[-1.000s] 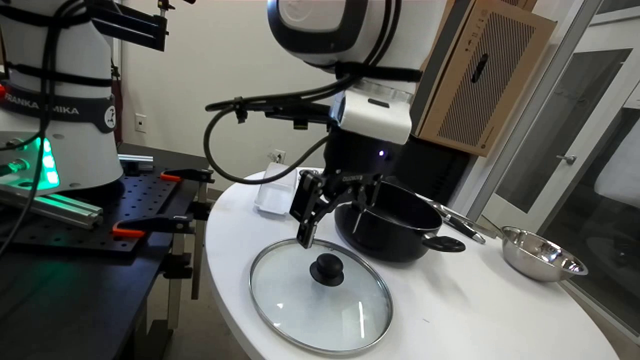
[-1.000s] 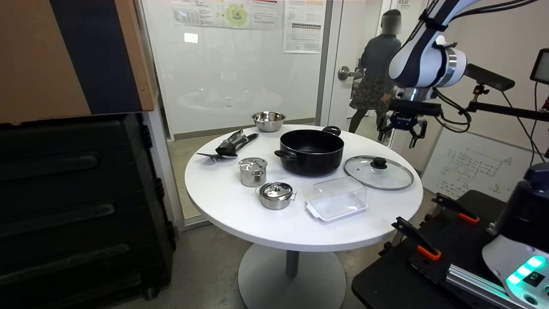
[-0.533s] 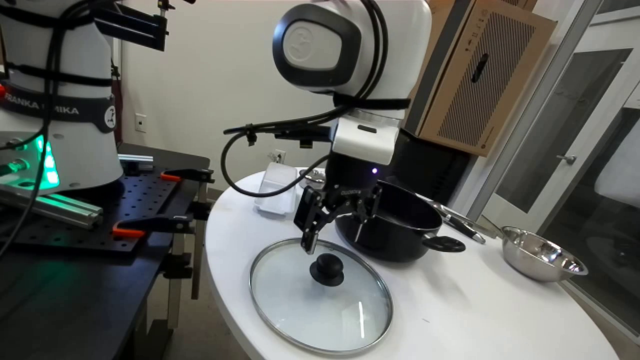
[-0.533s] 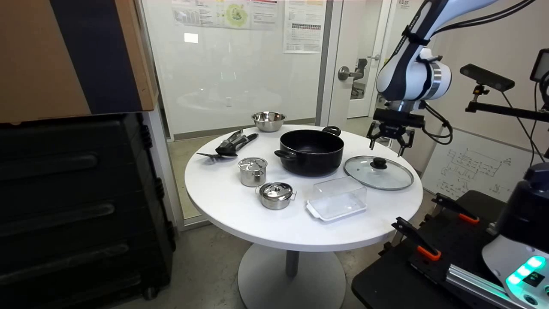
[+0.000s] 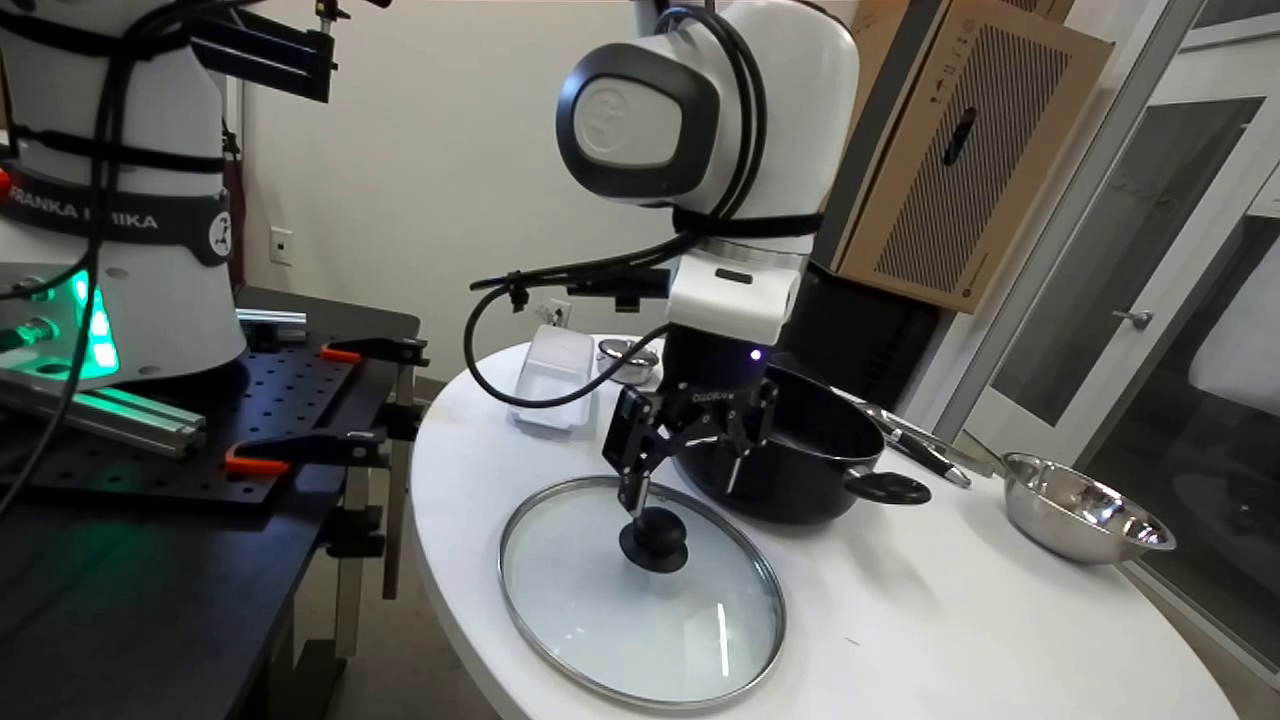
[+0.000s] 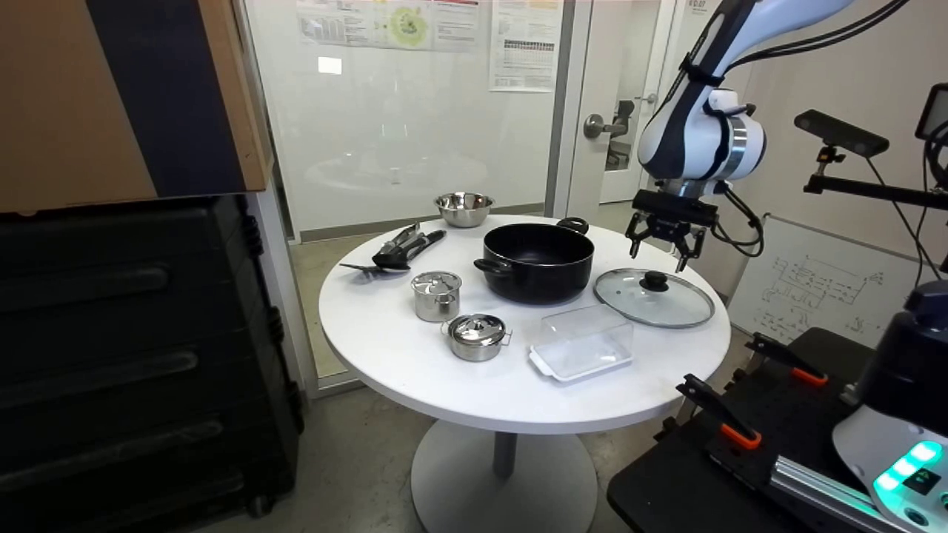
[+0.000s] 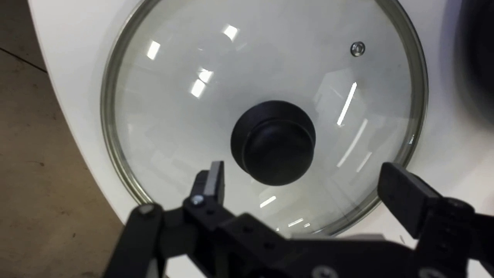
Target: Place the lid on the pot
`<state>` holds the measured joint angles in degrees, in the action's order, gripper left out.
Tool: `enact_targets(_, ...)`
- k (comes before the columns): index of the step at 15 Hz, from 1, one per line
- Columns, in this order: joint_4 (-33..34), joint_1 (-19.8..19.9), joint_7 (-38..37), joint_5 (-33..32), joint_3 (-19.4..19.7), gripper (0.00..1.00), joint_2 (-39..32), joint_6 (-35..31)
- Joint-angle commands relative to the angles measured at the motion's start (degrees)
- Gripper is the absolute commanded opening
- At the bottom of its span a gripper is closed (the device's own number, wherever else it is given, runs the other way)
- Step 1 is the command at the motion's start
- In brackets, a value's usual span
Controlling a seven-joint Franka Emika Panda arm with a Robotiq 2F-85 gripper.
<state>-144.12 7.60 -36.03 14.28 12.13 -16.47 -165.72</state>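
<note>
Clear glass and round, the lid (image 5: pixel 643 597) lies flat on the white table (image 6: pixel 400 363), black knob (image 7: pixel 276 148) pointing straight up! Above it hangs the gripper (image 6: pixel 658 260), fingers (image 7: pixel 407 197) spread wide, both apart from the knob. A thin metal rim (image 7: pixel 108 97) circles the lid. In an exterior view the smooth black pot (image 6: pixel 544 281) stands just left, a shiny steel bowl (image 6: pixel 464 215) at the far edge.
</note>
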Motion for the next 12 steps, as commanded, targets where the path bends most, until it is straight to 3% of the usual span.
enact_targets(1,1.2,-1.3,-1.4,1.1,1.3,1.0,-2.5,-1.5)
enact_targets(12,2.7,-3.7,-2.9,0.5,2.6,1.0,-7.4,-2.3)
